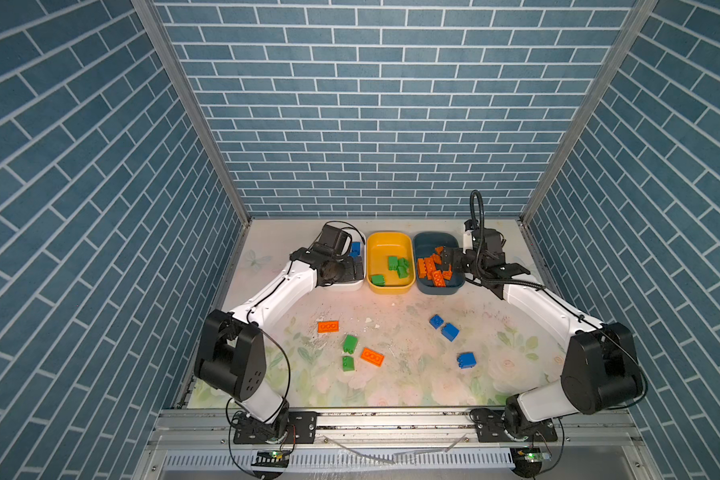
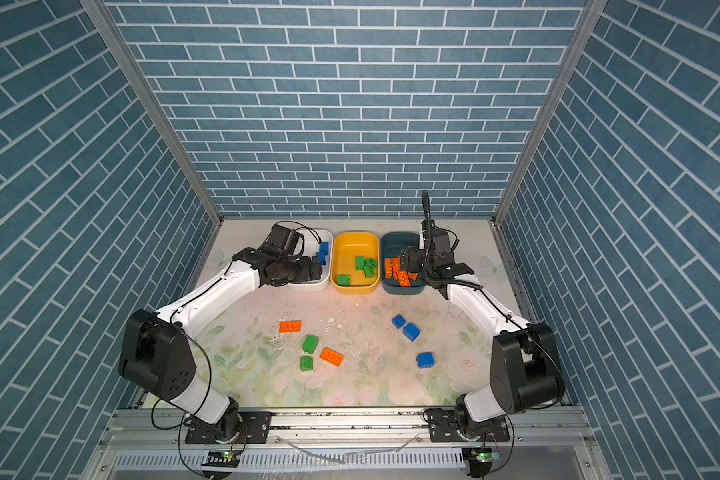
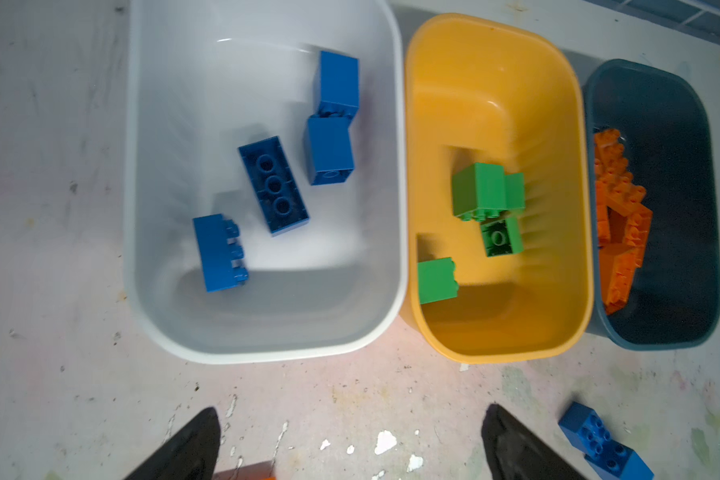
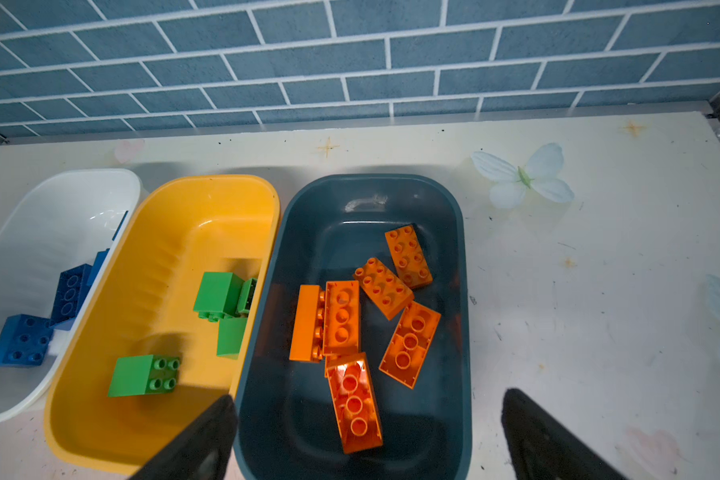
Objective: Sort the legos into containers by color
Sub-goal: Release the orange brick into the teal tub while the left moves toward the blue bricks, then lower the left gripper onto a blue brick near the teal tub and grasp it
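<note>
Seven bricks [image 1: 328,327] lie loose on the table [image 1: 395,303], so the left gripper [image 3: 350,415] at the white tub [image 3: 396,208] and the right gripper [image 4: 368,397] over the teal tub [image 4: 466,291], both wide open and empty, should rise clear of the tubs first.

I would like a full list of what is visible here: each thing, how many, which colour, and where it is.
white tub: one, white, left of the far row
yellow tub: one, yellow, middle of the row
teal tub: one, dark teal, right of the row
blue bricks: four, blue, in the white tub
green bricks: four, green, in the yellow tub
orange bricks: at least six, orange, in the teal tub
loose orange bricks: two, orange, table, left of centre
loose green bricks: two, green, beside those
loose blue bricks: three, blue, table, right of centre
table: one, pale floral
left gripper: black, open, empty, at the white tub
right gripper: black, open, empty, over the teal tub
</note>
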